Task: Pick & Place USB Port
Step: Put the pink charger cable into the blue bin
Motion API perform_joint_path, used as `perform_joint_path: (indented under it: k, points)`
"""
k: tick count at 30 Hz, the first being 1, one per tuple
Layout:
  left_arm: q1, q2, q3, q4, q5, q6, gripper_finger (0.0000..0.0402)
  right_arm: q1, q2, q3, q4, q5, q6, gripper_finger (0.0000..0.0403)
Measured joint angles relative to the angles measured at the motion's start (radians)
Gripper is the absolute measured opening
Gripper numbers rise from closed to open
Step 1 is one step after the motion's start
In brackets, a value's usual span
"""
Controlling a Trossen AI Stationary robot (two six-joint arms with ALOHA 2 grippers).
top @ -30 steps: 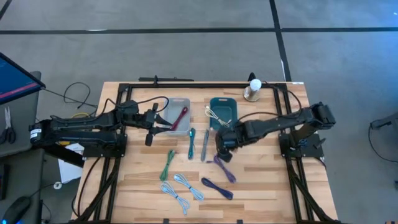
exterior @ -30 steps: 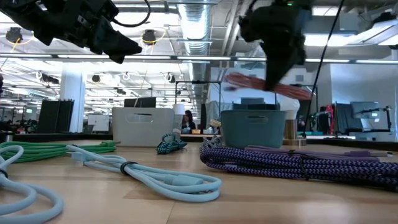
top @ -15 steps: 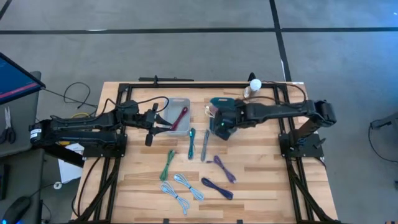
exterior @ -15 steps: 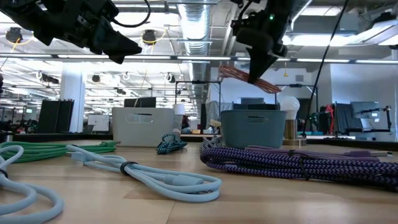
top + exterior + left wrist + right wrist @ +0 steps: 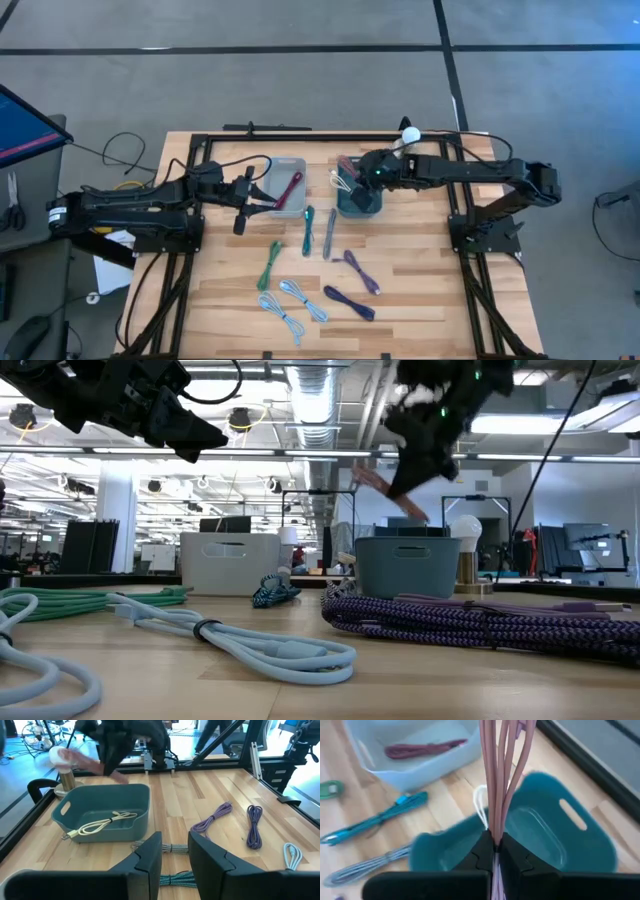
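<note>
My right gripper (image 5: 366, 179) is above the teal bin (image 5: 345, 163) at the table's far middle, shut on a bundled pink cable (image 5: 502, 780). In the low view the cable (image 5: 380, 482) shows blurred under that gripper (image 5: 425, 445), clear of the bin's rim (image 5: 405, 542). A cream cable (image 5: 100, 823) lies over the bin's rim. My left gripper (image 5: 243, 200) waits open at the near left side of the grey bin (image 5: 300, 165), above the table. In its own view its fingers (image 5: 175, 852) hold nothing. My right gripper pinches the pink cable between its two fingers (image 5: 482, 851), on several strands bunched together (image 5: 495, 832). It comes from above. The strands hang below the fingers, lifted clear over the teal bin (image 5: 555, 845). Which end of the cable it has does not show.
The grey bin holds a dark red cable (image 5: 288, 187). A bulb on a wooden base (image 5: 407, 143) stands by the far edge. Teal (image 5: 308, 228), grey (image 5: 330, 232), green (image 5: 270, 265), light blue (image 5: 295, 305) and purple (image 5: 360, 270) cables lie across the table's middle and near part.
My right gripper has carried the pink cable from the table's middle toward the far edge and now hangs over the teal bin, staying shut. The cable has swung beneath it, clear of the table. The left arm has kept still.
</note>
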Motion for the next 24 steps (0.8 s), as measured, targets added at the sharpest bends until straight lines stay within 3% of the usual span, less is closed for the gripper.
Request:
perform_joint_path:
  k: [9,24]
  points:
    - [0.0,0.0,0.0,0.0,0.0,0.0,0.0095,-0.068,0.002,-0.164,0.186,-0.1,0.074,0.0001]
    - [0.0,0.0,0.0,0.0,0.0,0.0,0.0095,-0.101,0.072,-0.193,0.183,-0.212,0.123,0.0005]
